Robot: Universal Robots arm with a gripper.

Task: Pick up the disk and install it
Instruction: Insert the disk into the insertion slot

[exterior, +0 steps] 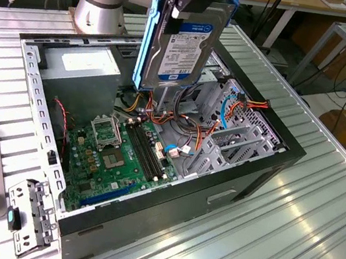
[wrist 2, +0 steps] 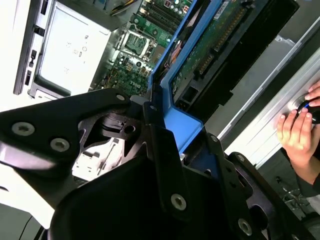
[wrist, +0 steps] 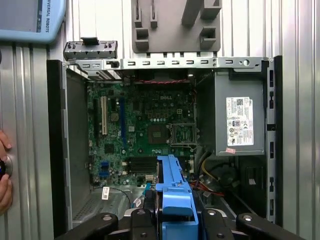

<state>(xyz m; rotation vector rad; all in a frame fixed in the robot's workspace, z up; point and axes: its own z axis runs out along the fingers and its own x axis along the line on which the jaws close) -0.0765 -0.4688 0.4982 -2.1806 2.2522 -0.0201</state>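
- Black gripper (wrist 2: 177, 131) right up close, fingers clamped tight on the blue-railed edge of the disk (exterior: 181, 44).
- Disk hanging upright, label facing the exterior view, raised above the open computer case (exterior: 244, 179), over the cables (exterior: 181, 121) beside the motherboard (exterior: 122, 154).
- Person's hand (wrist 2: 297, 127) gripping a round knob at the edge of the ribbed table (exterior: 287, 243) beside the case.

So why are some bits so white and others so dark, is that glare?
Mostly glare, yes. In the exterior view, light bounces bright off the ribbed table, while the disk is evenly lit. In the second wrist view, the power-supply box washes out near white beside the dark gripper. In the first wrist view, the motherboard is evenly lit.
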